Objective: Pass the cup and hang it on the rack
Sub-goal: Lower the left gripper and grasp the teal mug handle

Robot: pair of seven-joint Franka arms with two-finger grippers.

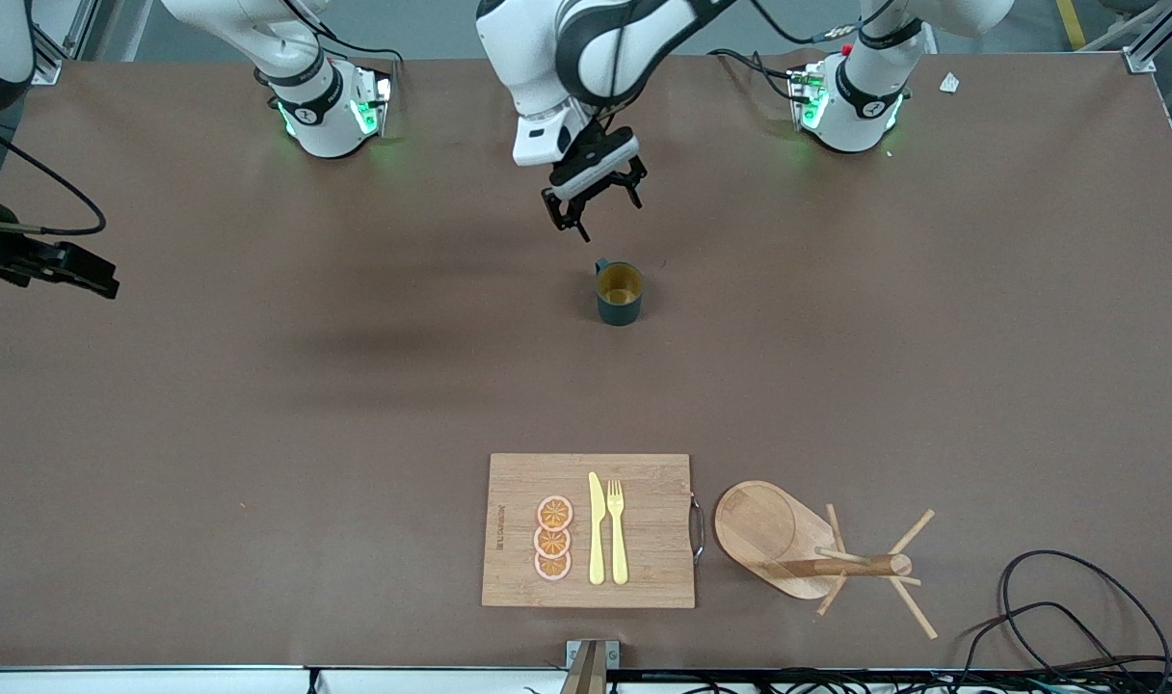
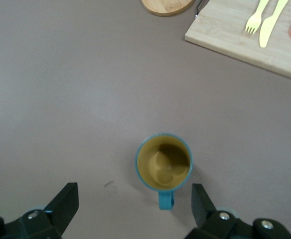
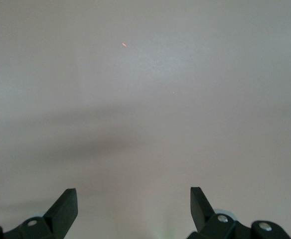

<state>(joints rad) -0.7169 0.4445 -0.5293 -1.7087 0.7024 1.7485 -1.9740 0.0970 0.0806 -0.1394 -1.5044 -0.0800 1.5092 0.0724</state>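
Note:
The dark teal cup [image 1: 620,294] with a yellowish inside stands upright mid-table, its handle toward the robots' bases. My left gripper [image 1: 596,204] hangs open and empty over the table just at the cup's handle side. In the left wrist view the cup [image 2: 164,162] lies just ahead of the open gripper [image 2: 134,191], nearer one finger, with the handle pointing back at it. The wooden rack [image 1: 774,530] with its oval base, post and pegs is near the front edge. My right gripper [image 1: 90,278] waits open and empty over bare table at the right arm's end [image 3: 134,195].
A bamboo cutting board [image 1: 644,569] with a metal handle lies beside the rack, toward the right arm's end, carrying a yellow knife [image 1: 597,530], a yellow fork [image 1: 617,530] and orange slices [image 1: 553,538]. Black cables [image 1: 1058,607] lie at the front corner at the left arm's end.

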